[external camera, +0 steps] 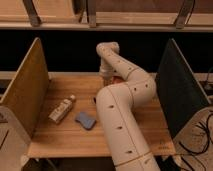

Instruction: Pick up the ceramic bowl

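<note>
Arm [120, 125]: a thick cream-white arm rose from the near edge of the scene, right of centre, bent at a broad elbow over the middle of the counter and reached back toward the far edge.

Counter [65, 142]: a light wooden top carried everything, lit warmly, with a dark gap and shelving behind it.

Sponge [85, 120]: a small blue-grey pad lay flat on the counter, just left of the arm's lower section and apart from it.

Bottle [62, 109]: a small pale bottle lay on its side left of the sponge, its cap end pointing to the far right, near the left panel but not touching it.

Left panel [26, 90]: a tan board stood upright along the left side of the counter, angled from near to far.

Right panel [178, 92]: a dark green-grey board stood upright along the right side, mirroring the left one.

Pincer [106, 79]: it sat at the far middle of the counter, below the arm's last link, pointing down at the surface. It was together, but whether it was clamped on anything thin could not be told, since the wrist and arm covered it.

Ceramic bowl [116, 78]: only a small reddish-brown sliver showed at the far middle of the counter, right beside the pincer and mostly hidden by the arm. Contact between the two could not be told.

Cables [200, 137]: dark wires lay on a pale surface off the near right corner, outside the right panel.
</note>
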You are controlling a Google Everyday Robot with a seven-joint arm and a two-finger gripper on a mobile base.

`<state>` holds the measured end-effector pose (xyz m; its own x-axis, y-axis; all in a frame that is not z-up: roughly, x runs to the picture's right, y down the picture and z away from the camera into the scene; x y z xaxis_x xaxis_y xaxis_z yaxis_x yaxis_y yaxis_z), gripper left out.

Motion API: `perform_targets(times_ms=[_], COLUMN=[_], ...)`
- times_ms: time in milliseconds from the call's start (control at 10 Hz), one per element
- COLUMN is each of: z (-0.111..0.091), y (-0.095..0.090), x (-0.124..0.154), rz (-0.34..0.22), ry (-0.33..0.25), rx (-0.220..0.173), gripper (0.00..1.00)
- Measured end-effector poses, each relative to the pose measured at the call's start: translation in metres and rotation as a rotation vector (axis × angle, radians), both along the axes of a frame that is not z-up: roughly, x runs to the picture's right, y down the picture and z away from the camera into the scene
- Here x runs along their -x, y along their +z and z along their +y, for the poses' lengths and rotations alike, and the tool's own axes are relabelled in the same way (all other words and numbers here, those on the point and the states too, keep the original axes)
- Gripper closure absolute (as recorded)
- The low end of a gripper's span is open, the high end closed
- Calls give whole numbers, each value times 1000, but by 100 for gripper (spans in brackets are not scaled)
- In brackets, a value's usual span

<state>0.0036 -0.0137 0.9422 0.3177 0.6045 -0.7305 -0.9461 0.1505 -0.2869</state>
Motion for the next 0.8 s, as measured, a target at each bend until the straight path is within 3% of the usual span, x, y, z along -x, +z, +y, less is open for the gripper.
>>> perform_targets(times_ms=[200,400,700,800], z=[-1,-6,-32,-36], y=[-15,-39,-76,-83], x=[25,46,66,67], rz=[-43,-62,-52,-41], ry=[-5,-53,-214,-243], rx=[5,-8,-96,-109], gripper=[100,100,100,100])
